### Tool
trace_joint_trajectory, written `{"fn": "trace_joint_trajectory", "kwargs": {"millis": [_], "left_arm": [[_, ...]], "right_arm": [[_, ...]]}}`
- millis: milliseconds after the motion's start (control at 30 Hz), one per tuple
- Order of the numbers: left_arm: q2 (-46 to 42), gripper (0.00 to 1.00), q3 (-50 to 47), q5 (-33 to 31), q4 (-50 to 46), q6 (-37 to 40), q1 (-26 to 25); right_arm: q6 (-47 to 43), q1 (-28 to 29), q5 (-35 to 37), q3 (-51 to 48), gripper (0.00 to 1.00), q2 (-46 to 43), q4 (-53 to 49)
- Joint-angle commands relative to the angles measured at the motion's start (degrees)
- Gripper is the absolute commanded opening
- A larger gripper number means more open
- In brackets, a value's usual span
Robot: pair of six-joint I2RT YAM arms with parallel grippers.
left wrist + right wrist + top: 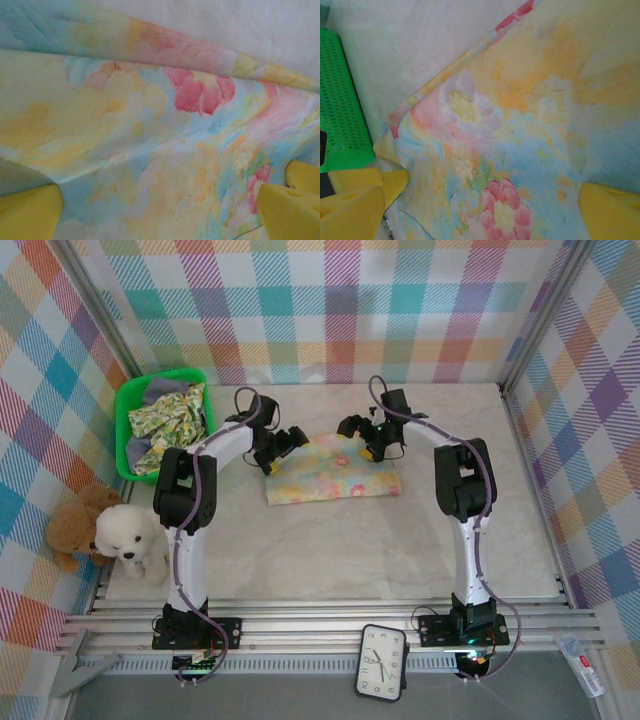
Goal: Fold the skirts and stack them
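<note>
Thing of the task: a pale pastel skirt of soft cloth with a pink, yellow and blue flower print (335, 480), lying flat as a folded rectangle in the middle of the table.
Long axis: left to right across the table; the short sides face left and right.
Skirt from the tools: both grippers stand over its far long edge, and the cloth stretches from them toward the near side.
Left gripper (283, 447): over the far-left corner, its yellow fingertips (30, 212) spread wide with the print lying between them; it grips nothing.
Right gripper (368, 445): over the far edge toward the right end, jaws likewise spread wide and holding nothing.
Contact: whether either tool's pads brush the cloth cannot be told; no fold is pinched.
Other skirts: a white one with yellow-green floral print (175, 415) and a plain grey-lavender one (160, 392), heaped in the green plastic basket (122, 440) at the far left.
Nearer arm: the left one, for that basket.
Judgement: this skirt looks folded and let go; the coming move likely has both grippers shift it toward the near side.
</note>
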Motion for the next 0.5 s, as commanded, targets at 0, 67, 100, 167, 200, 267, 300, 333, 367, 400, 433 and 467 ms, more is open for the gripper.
{"fn": "trace_joint_trajectory", "kwargs": {"millis": [0,67,100,167,200,267,300,333,367,400,433,467], "left_arm": [[-4.7,1.0,-2.7,1.6,-2.8,1.0,-1.1],[-6.8,1.0,-2.5,1.6,-2.7,1.6,-1.1],[-7.3,1.0,-2.3,1.7,-2.4,2.1,-1.1],[-6.3,1.0,-0.8,0.9,-2.7,3.3,-1.1],[-4.8,1.0,0.9,0.1,-3.9,3.7,-1.0],[-1.1,1.0,4.5,0.2,-5.8,4.0,-0.4],[1.0,1.0,6.2,0.7,-6.2,3.9,-0.2],[2.5,1.0,7.5,0.9,-6.2,3.9,-0.1],[4.1,1.0,8.8,0.4,-6.6,4.0,-0.1],[5.5,1.0,10.1,0.2,-7.0,3.9,-0.1],[6.5,1.0,10.8,0.1,-7.3,3.9,-0.1],[7.3,1.0,11.3,-0.2,-7.5,3.9,-0.1]], "right_arm": [[-1.1,-0.1,1.1,-4.5,0.99,-4.7,-4.1],[-1.2,-0.1,1.5,-6.5,0.99,-7.4,-3.4],[-1.0,-0.1,1.8,-7.6,0.99,-8.7,-2.8],[-0.4,0.4,2.2,-9.5,0.99,-10.8,-1.8],[0.4,0.7,2.4,-10.3,0.99,-11.7,-1.2],[1.9,1.4,3.1,-12.1,0.99,-13.2,0.0],[2.9,1.8,3.5,-13.2,0.99,-13.9,1.0],[3.6,2.1,4.0,-14.2,0.99,-14.5,1.8],[4.3,2.4,4.8,-15.3,0.99,-15.1,2.7],[5.1,2.6,5.3,-16.4,0.99,-15.5,3.5],[5.5,2.6,5.7,-17.2,0.99,-15.6,4.1],[5.9,2.6,5.9,-17.9,0.99,-15.6,4.5]]}}
